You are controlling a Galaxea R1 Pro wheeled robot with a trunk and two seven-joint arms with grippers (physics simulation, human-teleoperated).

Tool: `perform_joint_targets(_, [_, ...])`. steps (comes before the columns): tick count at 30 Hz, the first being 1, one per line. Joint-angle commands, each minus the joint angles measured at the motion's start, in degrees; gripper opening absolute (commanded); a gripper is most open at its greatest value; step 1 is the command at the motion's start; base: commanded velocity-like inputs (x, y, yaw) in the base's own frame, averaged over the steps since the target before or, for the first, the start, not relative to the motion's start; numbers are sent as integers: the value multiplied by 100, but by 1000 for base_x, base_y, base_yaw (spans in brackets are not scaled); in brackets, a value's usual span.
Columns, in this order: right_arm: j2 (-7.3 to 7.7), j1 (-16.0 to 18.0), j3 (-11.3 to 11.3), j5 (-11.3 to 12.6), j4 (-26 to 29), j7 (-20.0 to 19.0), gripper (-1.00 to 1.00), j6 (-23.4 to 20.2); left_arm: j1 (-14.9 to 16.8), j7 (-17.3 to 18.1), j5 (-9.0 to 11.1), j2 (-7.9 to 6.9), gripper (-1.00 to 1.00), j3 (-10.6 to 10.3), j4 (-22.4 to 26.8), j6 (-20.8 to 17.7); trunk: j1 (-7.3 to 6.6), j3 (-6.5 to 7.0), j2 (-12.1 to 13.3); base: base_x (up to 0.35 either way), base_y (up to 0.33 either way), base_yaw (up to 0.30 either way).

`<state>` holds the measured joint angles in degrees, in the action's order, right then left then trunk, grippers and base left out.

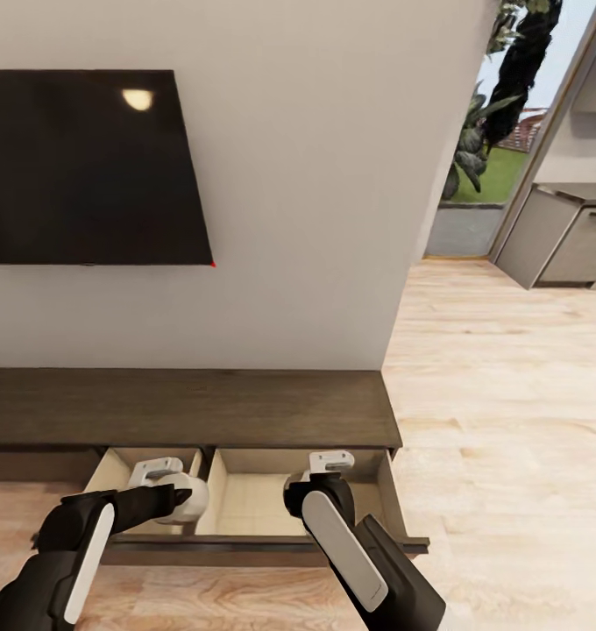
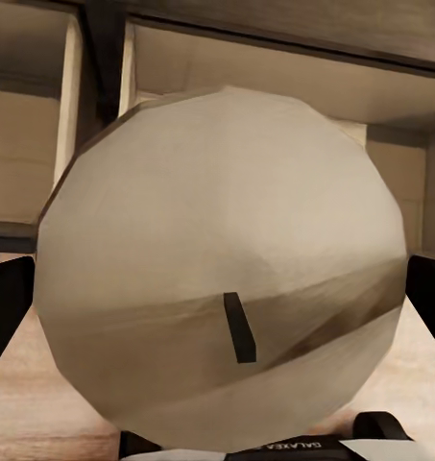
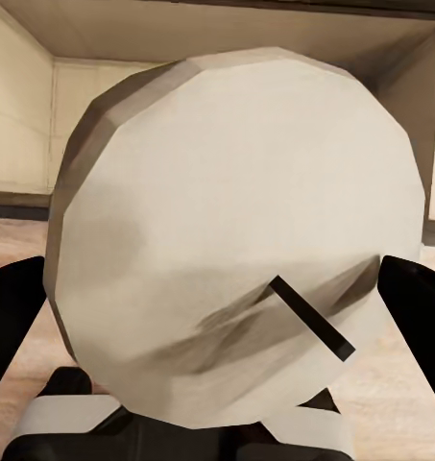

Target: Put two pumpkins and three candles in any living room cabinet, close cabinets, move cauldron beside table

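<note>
The long dark brown cabinet (image 1: 193, 407) runs along the wall, with a wide drawer (image 1: 250, 504) pulled out, lined in pale beige and split into two compartments. My left gripper (image 1: 184, 501) is shut on an off-white candle (image 1: 193, 495) over the left compartment. In the left wrist view that candle's (image 2: 217, 259) round top and dark wick face the camera between black fingers (image 2: 6, 312). My right gripper (image 1: 308, 487) hangs over the right compartment, shut on a second off-white candle (image 3: 236, 230) held between its fingers (image 3: 419, 307).
A black television (image 1: 88, 166) hangs on the white wall above the cabinet. Pale wood floor (image 1: 508, 421) stretches to the right, toward grey kitchen cupboards (image 1: 561, 232) and a glass door with plants (image 1: 486, 131) beyond the wall's corner.
</note>
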<state>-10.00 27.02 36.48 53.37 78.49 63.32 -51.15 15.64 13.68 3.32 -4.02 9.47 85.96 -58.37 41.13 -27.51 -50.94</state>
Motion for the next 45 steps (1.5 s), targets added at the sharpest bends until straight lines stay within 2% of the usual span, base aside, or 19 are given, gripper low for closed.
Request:
perform_joint_targets(1, [0, -2, 0, -2, 0, -2, -100, -1, 0, -3, -3, -1, -100, 1, -4, -4, 0, 0, 0, 248, 68, 0])
perform_joint_targets(7, [0, 3, 0, -2, -74, 4, -100, 10, 0, -5, 2, 13, -100, -13, -9, 9, 0, 0, 0, 189, 21, 0])
perform_joint_targets(13, [0, 37, 28, -18, -480, -4, -100, 129, 0, -5, 2, 50, -100, -31, -19, 123, 0, 0, 0, 64, -45, 0])
perform_joint_targets(18, [0, 356, 65, -5, -1150, -21, -100, 467, 0, -5, -12, 135, -100, -200, -33, 132, 0, 0, 0, 54, -59, 0])
perform_joint_targets(22, [0, 432, 98, -2, -1343, -55, -100, 580, 0, -10, -13, 169, -100, -239, -37, 140, 0, 0, 0, 7, -7, 0])
perform_joint_targets(24, [0, 456, 107, -2, -1386, -63, -100, 706, 0, -17, -18, 274, -100, -247, -49, 145, 0, 0, 0, 2, -2, 0])
perform_joint_targets(26, [0, 515, 111, 3, -1474, -71, -100, 776, 0, -94, -31, 440, -100, -258, -59, 211, 0, 0, 0, 0, 0, 0])
perform_joint_targets(27, [0, 592, 113, 5, -1634, -81, -100, 806, 0, -296, -30, 606, -100, -268, -91, 355, 0, 0, 0, 0, 0, 0])
perform_joint_targets(29, [0, 691, 114, 10, -2042, -120, -100, 910, 0, -960, -23, 929, -100, -382, -429, 662, 0, 0, 0, 0, 0, 0])
perform_joint_targets(30, [0, 716, 114, 9, -2182, -187, -100, 1002, 0, -1287, -14, 1050, -100, -457, -661, 872, 0, 0, 0, 0, 0, 0])
perform_joint_targets(31, [0, 738, 114, 3, -2320, -360, -100, 1104, 0, -1745, 2, 1184, -100, -566, -945, 1243, 0, 0, 0, 0, 0, 0])
perform_joint_targets(32, [0, 750, 117, -8, -2415, -550, -100, 1163, 2, -2098, 18, 1257, -100, -669, -1120, 1532, 0, 0, 0, 0, 0, 0])
perform_joint_targets(33, [0, 754, 119, -20, -2489, -640, -100, 1189, 7, -2253, 25, 1287, -100, -724, -1206, 1655, 0, 0, 0, 0, 0, 0])
perform_joint_targets(36, [0, 817, 122, -75, -2699, -761, -100, 1231, 57, -2456, 37, 1350, -100, -798, -1362, 1816, 0, 0, 0, 0, 0, 0])
perform_joint_targets(42, [0, 888, 123, -655, -2852, -815, -100, 1399, 244, -2523, 50, 1378, -100, -823, -1918, 1986, 0, 0, 0, 0, 0, 0])
perform_joint_targets(45, [0, 910, 123, -771, -3171, -833, -100, 1624, 283, -2527, 47, 1380, -100, -824, -2110, 2207, 0, 0, 0, 0, 0, 0])
